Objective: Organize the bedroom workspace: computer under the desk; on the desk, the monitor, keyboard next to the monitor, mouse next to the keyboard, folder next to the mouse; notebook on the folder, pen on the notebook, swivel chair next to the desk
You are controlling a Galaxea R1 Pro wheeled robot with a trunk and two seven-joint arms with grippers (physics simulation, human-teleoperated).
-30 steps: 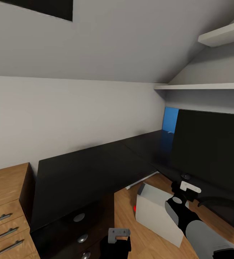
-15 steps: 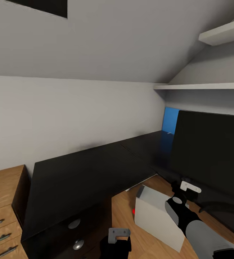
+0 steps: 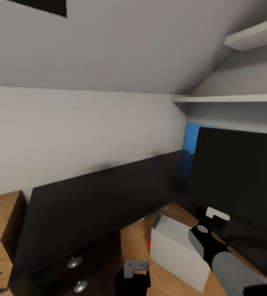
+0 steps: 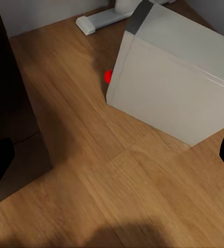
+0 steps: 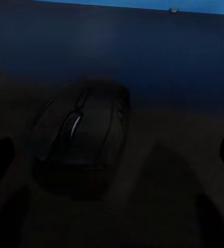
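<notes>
The glossy black L-shaped desk (image 3: 92, 197) runs along the sloped grey wall. At the right, the wide black monitor (image 3: 240, 172) stands on it. The light grey computer (image 3: 176, 250) sits on the wood floor by the desk's inner corner, and its red dot (image 4: 108, 76) faces my left gripper (image 4: 112, 160). That gripper hangs open over the floor, close to the tower (image 4: 179, 77). My right gripper (image 5: 112, 155) is open low over the desk top, with the dark mouse (image 5: 81, 139) lying just ahead between its fingers. The right arm (image 3: 209, 242) reaches toward the monitor's lower edge.
A black drawer unit with round silver knobs (image 3: 74, 262) closes the desk's left end, and a light-wood drawer chest (image 3: 0, 222) stands beside it. White shelves (image 3: 232, 98) hang above the monitor, with a blue wall panel (image 3: 189, 142) behind it. A white desk foot (image 4: 99, 20) lies near the tower.
The whole head view has slid leftward, so the camera has moved. The wood chest is now mostly past the left edge. Both arms keep their places in the picture.
</notes>
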